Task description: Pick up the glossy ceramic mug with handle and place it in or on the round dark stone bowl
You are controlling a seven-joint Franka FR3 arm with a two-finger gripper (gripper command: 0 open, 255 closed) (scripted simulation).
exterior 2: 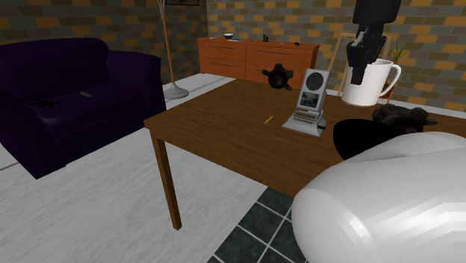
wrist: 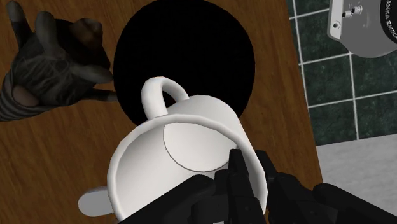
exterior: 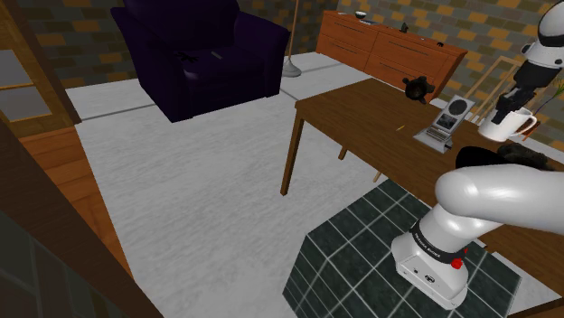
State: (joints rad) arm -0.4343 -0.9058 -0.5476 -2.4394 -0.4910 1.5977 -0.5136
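Observation:
A glossy white mug point(wrist: 184, 153) with a loop handle hangs in the air, tilted. My gripper point(wrist: 245, 167) is shut on its rim, one finger inside and one outside the wall. Directly beneath the mug lies the round black bowl point(wrist: 184, 57) on the wooden table point(exterior 2: 224, 142). In the second exterior view the mug point(exterior 2: 367, 84) hangs from the gripper point(exterior 2: 360, 67) above the bowl point(exterior 2: 366, 138), whose near part my arm hides. The shoulder view has the mug point(exterior: 511, 124) under the gripper point(exterior: 517, 98) at the table's far right.
A dark glove-like object point(wrist: 51, 63) lies beside the bowl. A grey device on a stand point(exterior 2: 312, 101) and a small dark figure point(exterior 2: 278, 75) sit further along the table, with a yellow sliver point(exterior 2: 267, 119). A purple armchair point(exterior: 199, 54) and a wooden dresser point(exterior: 389, 45) stand beyond.

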